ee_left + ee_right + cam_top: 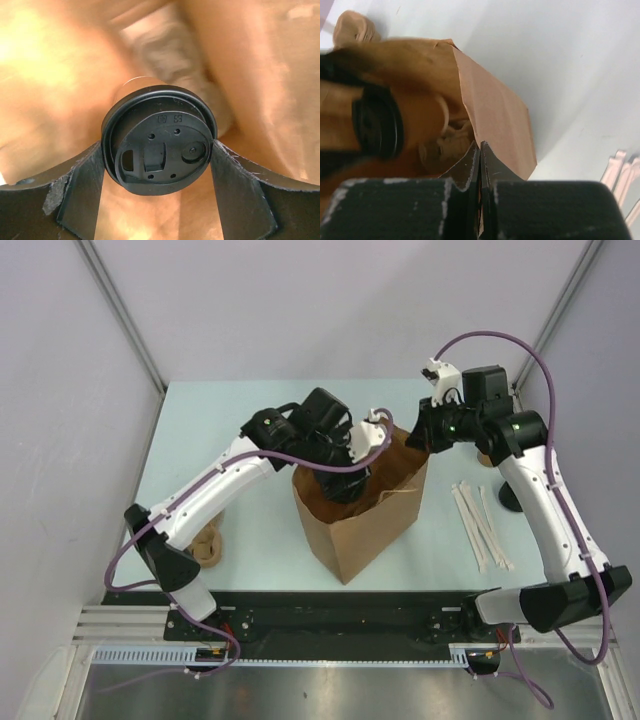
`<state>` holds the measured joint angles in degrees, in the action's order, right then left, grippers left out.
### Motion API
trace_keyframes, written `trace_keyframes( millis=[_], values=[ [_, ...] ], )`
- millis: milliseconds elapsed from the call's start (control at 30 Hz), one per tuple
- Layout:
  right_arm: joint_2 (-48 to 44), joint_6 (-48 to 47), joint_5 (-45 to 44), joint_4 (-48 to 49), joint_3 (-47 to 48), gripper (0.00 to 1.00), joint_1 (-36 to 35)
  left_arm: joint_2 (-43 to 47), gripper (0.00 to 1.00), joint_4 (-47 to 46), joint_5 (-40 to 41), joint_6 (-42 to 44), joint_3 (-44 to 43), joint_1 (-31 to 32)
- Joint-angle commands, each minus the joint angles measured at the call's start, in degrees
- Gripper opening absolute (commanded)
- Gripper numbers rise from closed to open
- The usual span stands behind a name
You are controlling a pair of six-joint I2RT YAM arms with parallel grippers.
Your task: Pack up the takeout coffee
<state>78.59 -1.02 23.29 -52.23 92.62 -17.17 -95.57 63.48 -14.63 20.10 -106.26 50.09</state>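
Observation:
The takeout coffee (pixel 160 142), a tan cup under a round black lid, hangs inside the brown paper bag (pixel 370 530). My left gripper (pixel 157 148) is closed on the lid's rim, with both fingers touching it. From above, that gripper (pixel 350 475) reaches down into the bag's open mouth and hides the cup. My right gripper (pixel 480 147) is shut on the bag's top edge (pixel 495 120), at the bag's far right corner (pixel 415 435). The black lid (pixel 377 127) shows in the right wrist view inside the bag.
A tan pulp cup carrier lies by the left arm's base. Paper-wrapped straws (pixel 482 525) lie to the right of the bag. A dark round thing (pixel 510 498) sits behind the right arm. Something crumpled and tan (pixel 447 142) lies low in the bag.

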Motion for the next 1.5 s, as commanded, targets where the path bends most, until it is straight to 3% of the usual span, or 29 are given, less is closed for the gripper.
trace_keyframes(
  millis=[0,33,67,167,233,400,567,800,1100,1200,1300,1333,1367,1467],
  values=[
    [-6.60,0.75,6.31,-6.12,-1.91,0.00,0.12,1.45,0.16,1.99,1.45,4.51,-6.66,-3.41],
    [-7.39,0.75,9.03,-8.31,-2.26,0.02,-0.40,1.18,0.16,2.52,1.10,5.12,-7.38,-3.42],
    [-8.70,0.75,10.19,-9.37,-2.88,0.20,-1.80,1.17,0.16,3.13,-0.12,6.00,-7.73,-3.42],
    [-10.12,-0.39,13.71,-12.11,-2.97,0.59,-2.17,1.88,0.16,3.23,-2.49,6.79,-6.60,-3.33],
    [-10.47,-2.31,12.32,-12.29,-1.74,0.72,-1.56,2.92,0.16,2.70,-2.94,7.24,-4.67,-3.33],
    [-6.53,-8.64,8.71,-8.86,3.61,0.79,1.52,4.78,0.16,2.52,-4.53,7.50,-1.33,-3.24],
    [-0.99,-16.27,10.81,-2.27,6.43,0.84,1.26,6.27,0.15,1.82,-3.91,6.71,0.70,-3.24],
    [4.03,-26.04,11.52,-1.30,7.23,0.90,-6.12,9.34,0.16,-0.73,-2.86,5.83,5.61,-3.15],
    [10.35,-31.50,11.25,2.84,8.63,0.82,-10.25,11.45,0.16,-3.27,-2.42,5.48,10.28,-2.45],
    [11.23,-33.08,11.25,2.31,8.81,0.61,-10.87,12.42,0.16,-4.33,-1.80,5.22,12.21,-2.45],
    [11.15,-33.09,10.73,3.35,9.42,0.17,-10.78,13.91,0.16,-5.73,-0.93,4.95,14.32,-2.45],
    [10.98,-32.04,10.73,3.97,9.68,0.08,-10.78,14.96,0.15,-6.26,-0.40,4.95,15.02,-2.45],
    [10.80,-30.99,10.73,4.76,10.03,0.01,-10.87,15.41,0.15,-6.79,0.04,4.95,16.33,-2.45],
    [8.52,-27.30,9.76,8.80,10.48,0.00,-10.96,17.16,0.15,-8.55,2.06,5.65,18.97,-2.45]
  ],
)
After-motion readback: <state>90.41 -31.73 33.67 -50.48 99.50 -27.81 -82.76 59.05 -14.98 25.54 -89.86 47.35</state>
